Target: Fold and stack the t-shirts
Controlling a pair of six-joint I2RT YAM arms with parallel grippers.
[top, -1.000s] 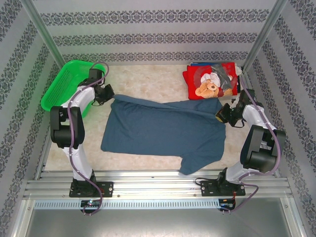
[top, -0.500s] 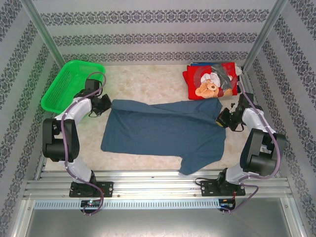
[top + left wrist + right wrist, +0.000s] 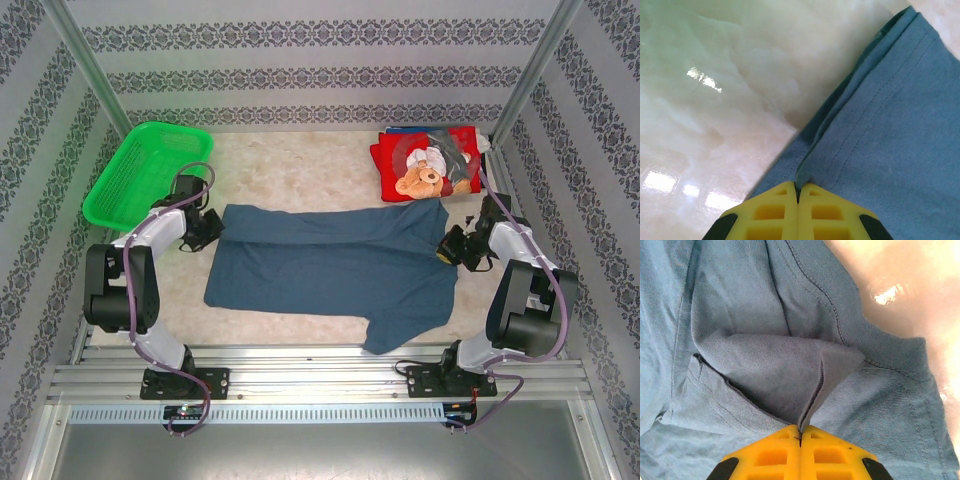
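The slate-blue t-shirt (image 3: 330, 265) lies spread across the middle of the table (image 3: 300, 165), its far edge folded over. The left gripper (image 3: 798, 194) is clamped on the shirt's hem at 10 o'clock, and the right gripper (image 3: 800, 432) is pinched on a fold at 3 o'clock. The red teddy-bear shirt (image 3: 425, 165) lies at 1 o'clock and the green basket (image 3: 135, 170) at 10 o'clock.

The t-shirt (image 3: 330, 262) is plain slate-blue. The folded shirt (image 3: 455, 140) is red with a teddy-bear print. The mesh basket (image 3: 130, 180) is green, and the surface (image 3: 300, 165) is cream marble.
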